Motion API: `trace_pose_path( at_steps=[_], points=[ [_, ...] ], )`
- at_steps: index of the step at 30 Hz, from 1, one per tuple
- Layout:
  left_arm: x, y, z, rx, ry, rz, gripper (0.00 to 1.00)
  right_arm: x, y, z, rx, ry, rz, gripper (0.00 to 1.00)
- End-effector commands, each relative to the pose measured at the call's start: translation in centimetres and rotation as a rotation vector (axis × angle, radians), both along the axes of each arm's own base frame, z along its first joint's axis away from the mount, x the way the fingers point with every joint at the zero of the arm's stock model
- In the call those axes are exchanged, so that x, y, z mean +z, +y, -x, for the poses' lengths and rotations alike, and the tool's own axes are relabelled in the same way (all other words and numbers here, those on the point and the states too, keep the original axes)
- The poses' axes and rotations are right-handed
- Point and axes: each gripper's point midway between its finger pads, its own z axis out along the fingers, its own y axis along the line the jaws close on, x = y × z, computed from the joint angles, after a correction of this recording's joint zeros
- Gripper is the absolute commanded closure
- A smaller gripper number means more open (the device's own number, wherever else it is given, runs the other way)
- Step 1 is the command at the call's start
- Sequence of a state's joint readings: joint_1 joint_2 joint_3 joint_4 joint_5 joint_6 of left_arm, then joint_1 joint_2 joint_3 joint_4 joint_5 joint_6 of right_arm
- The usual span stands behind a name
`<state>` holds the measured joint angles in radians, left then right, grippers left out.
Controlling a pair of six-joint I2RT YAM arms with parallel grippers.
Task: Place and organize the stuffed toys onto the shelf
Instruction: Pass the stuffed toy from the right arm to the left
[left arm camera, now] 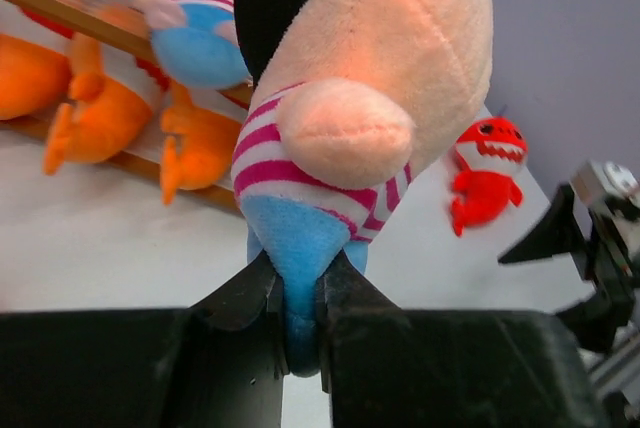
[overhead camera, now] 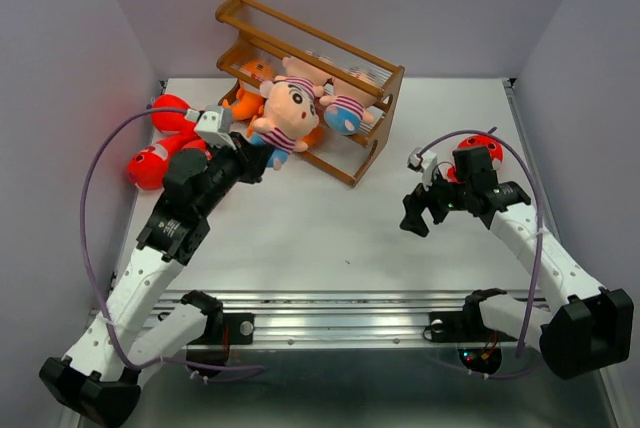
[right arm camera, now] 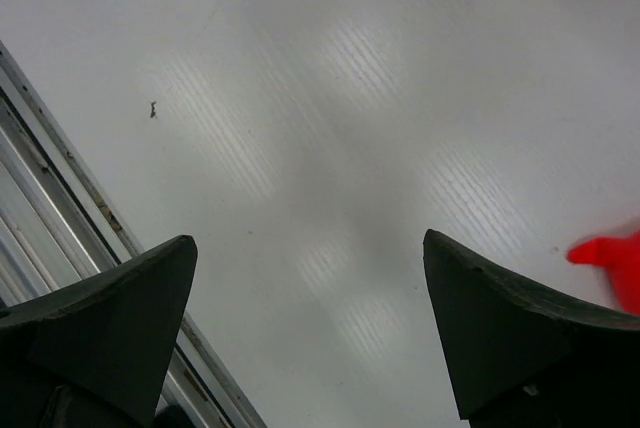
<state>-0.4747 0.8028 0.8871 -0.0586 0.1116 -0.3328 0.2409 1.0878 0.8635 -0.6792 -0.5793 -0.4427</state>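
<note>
The white bench (overhead camera: 330,238) carries everything. At its far side stands the brown wooden shelf (overhead camera: 378,133), set at an angle with its open front facing the arms.

The left arm reaches up toward the front of the shelf. Its left claw (left arm camera: 300,320) is clamped on the blue bottom end of a large doll (overhead camera: 283,113) with a pink head and a red-and-white striped shirt. The doll is lifted off the bench and sits just in front of the shelf's rails. The right arm is bent over the right half of the bench. Its right claw (right arm camera: 310,248) hangs with its fingers wide apart over the bare surface, gripping nothing.

Two red sharks (overhead camera: 160,153) lie close together at the left edge of the bench, beside the left arm. On the shelf, a second striped doll (overhead camera: 345,113) with blue shorts lies behind a rail. Orange fish (left arm camera: 100,118) sit in the lower tier, at its left end. A small red shark (left arm camera: 487,173) with white teeth stands on the bench just beyond the right arm, well apart from the shelf.
</note>
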Motion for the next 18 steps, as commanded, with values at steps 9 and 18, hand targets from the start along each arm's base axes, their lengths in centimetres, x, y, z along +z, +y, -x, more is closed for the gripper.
trace_pose_path(
  at_steps=[9, 18],
  points=[
    [2.5, 10.8, -8.6, 0.253, -0.091, 0.212, 1.00, -0.6, 1.0, 0.3, 0.090, -0.067, -0.061, 0.00],
    [-2.1, 12.6, -15.4, 0.187, 0.040, 0.253, 1.00, -0.6, 0.5, 0.1, 0.075, -0.088, -0.034, 0.00]
  ],
)
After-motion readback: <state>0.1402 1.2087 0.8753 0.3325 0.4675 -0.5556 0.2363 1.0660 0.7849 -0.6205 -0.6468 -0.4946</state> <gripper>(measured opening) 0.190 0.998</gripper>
